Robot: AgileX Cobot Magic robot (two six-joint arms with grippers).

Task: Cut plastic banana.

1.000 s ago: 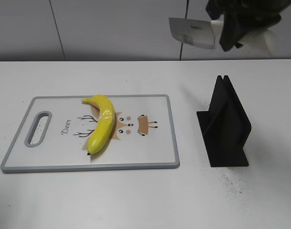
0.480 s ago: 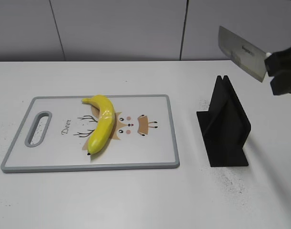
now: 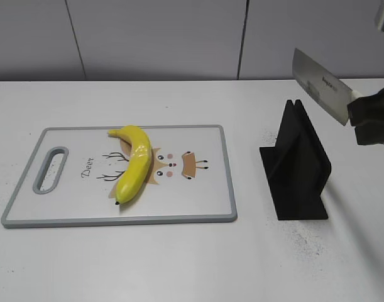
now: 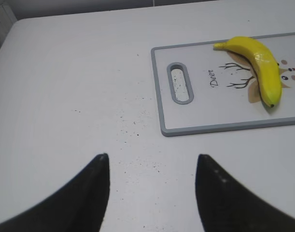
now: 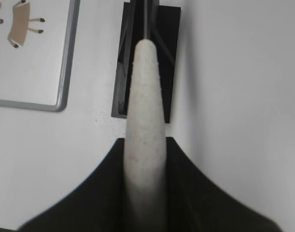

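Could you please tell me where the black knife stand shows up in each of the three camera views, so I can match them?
Exterior view: the black knife stand sits on the table, right of centre, under the cleaver's blade.
Left wrist view: not in it.
Right wrist view: top centre, partly behind the knife handle held in the right pincer.
Shared landmark: the cutting board, left of the stand in the exterior and right wrist views, also in the left wrist view.

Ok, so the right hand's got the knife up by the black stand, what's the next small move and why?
Probably lower the knife into the black stand. The right hand grips its handle with the blade in the air over the stand, well to the right of the board. The banana lies there whole, and the left hand is open, off to the board's side.
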